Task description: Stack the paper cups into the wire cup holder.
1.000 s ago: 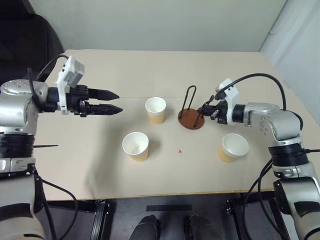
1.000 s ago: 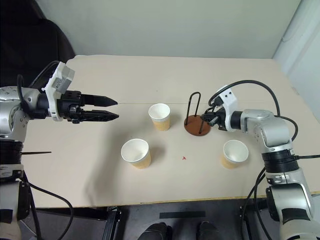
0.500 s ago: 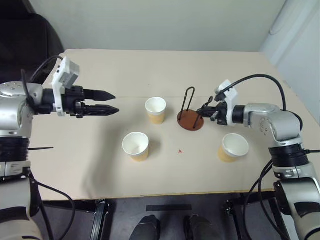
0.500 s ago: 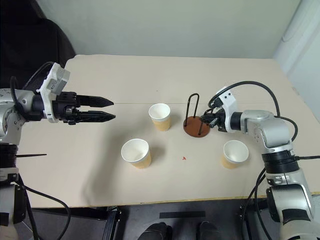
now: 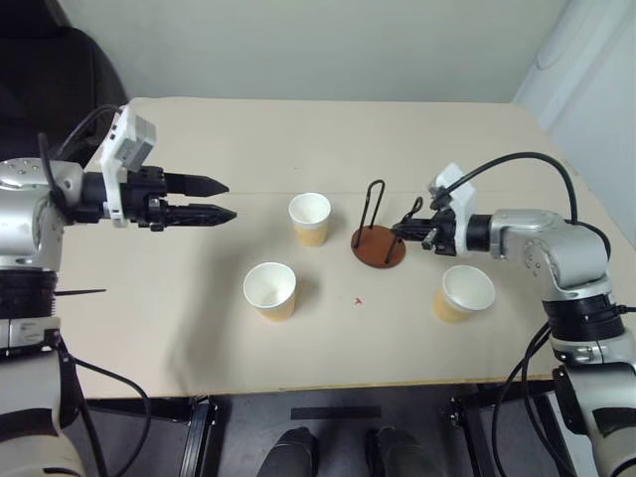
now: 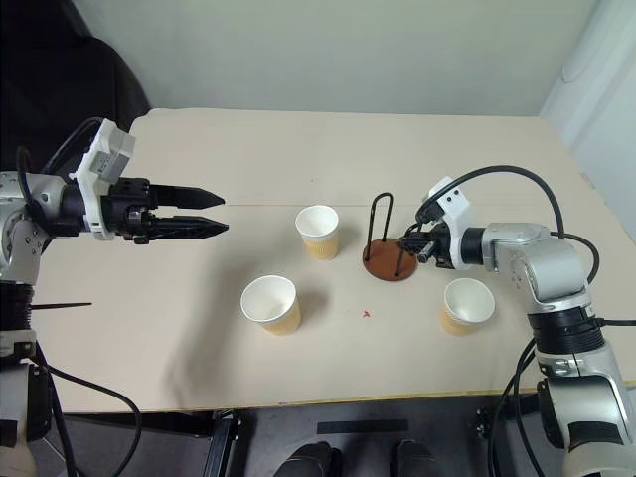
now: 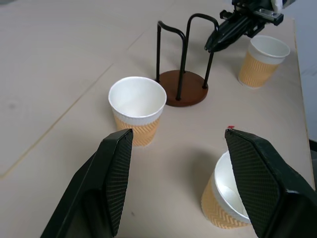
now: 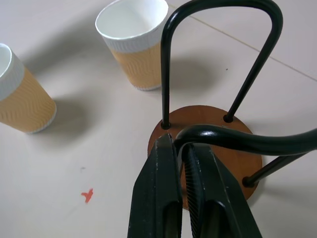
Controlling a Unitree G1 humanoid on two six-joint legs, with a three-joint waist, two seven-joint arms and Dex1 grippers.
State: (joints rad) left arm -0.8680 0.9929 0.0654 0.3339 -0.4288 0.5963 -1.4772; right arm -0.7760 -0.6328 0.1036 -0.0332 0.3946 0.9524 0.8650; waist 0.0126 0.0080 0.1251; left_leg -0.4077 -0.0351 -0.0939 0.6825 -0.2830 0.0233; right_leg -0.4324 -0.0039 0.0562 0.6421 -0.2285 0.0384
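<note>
— What do we have, starting with the biggest thing?

— A matte beige table (image 5: pixel 328 139) with a smooth top and a faint seam across it. On it we see three tapered paper cups, tan-yellow with a wavy embossed sleeve, white inside, with a rolled white rim. All stand upright and empty.

— Where do they sit?

— Taking the wire cup holder (image 5: pixel 379 234) as the centre of the dial in the head view: one cup (image 5: pixel 309 218) near it at about nine o'clock, a second cup (image 5: pixel 270 289) farther out at about eight, and a third cup (image 5: pixel 464 292) at about four. None touches another or the holder.

— And the holder itself?

— A flat, round, reddish-brown disc with two thin, glossy black wire loops rising from it (the loops are narrow arches, taller than the cups beside them). It holds no cup.

— The pincers?

— The right gripper (image 8: pixel 182 163) has its two smooth black fingers pressed together around the nearer wire loop, well above the disc; we see the wire pinched between them in the right wrist view. The left gripper (image 5: pixel 221 200) hangs above the table, well apart from everything at about nine o'clock, its fingers (image 7: pixel 113 173) (textured with a fine cross-hatch) spread wide and holding nothing.
</note>
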